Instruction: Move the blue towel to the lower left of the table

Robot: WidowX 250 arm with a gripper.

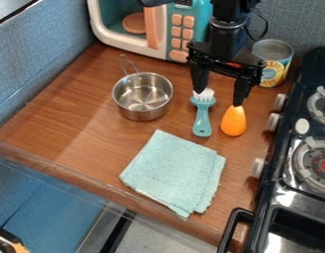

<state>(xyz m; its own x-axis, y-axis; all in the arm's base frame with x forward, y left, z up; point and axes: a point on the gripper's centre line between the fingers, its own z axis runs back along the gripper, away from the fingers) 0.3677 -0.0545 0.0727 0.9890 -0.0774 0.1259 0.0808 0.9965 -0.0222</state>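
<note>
Wood-grain table (72, 133), blue-grey walls behind and along the left. Toy microwave (175, 29) at the back, teal and white, with a pinkish handle and buttons. Toy stove (277, 188) down the right side, dark, pale knobs facing the table, burners on top.

Towel (175, 170): pale blue-green, folded into a rough square, lying flat. Position: lower middle of the table, one corner pointing up toward the metal pot, the lowest corner at the front edge. Layers show along its right side.

Black arm (227, 37) comes in from the top edge, right of the microwave's buttons. Claw (219, 98) hangs downward over the upper right part of the table, well above the towel in view. Its two fingers stand wide apart, nothing gripped between them. One tip overlaps the bristles of the brush (202, 116) in view, the other the narrow top of an orange, egg-shaped toy (234, 121); contact cannot be told in either case.

Brush: teal handle toward the towel, white bristles away. Small metal pot (143, 101) left of the brush, handle pointing to the microwave. Tin can (273, 69) upright near the back wall, beside the stove.
</note>
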